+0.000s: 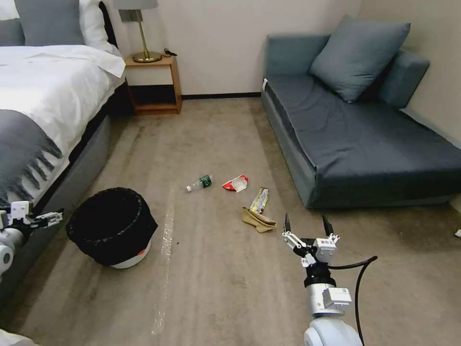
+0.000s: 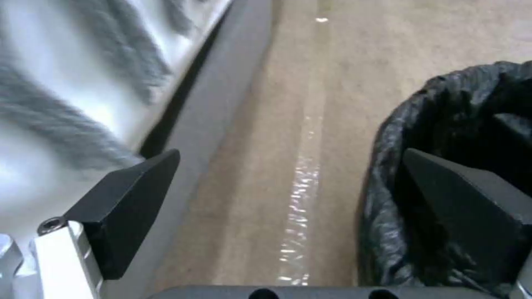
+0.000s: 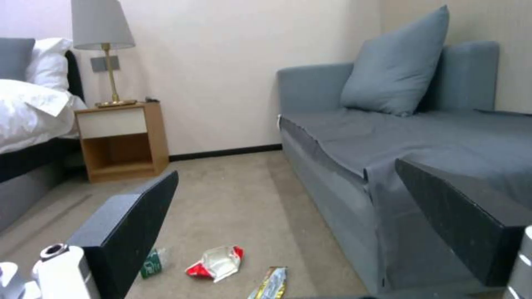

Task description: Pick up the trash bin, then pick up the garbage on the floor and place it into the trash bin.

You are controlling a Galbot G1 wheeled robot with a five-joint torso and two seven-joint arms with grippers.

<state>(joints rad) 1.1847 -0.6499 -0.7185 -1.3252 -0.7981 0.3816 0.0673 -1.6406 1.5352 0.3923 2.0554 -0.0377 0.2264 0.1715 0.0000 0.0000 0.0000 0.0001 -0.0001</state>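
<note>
Trash bin beside left tool

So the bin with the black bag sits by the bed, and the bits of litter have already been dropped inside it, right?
Not quite. The trash bin does sit by the bed, but the litter is not in it. The head view shows the bottle, red-and-white packet, foil wrapper and brown paper lying on the carpet between bin and sofa.
</note>
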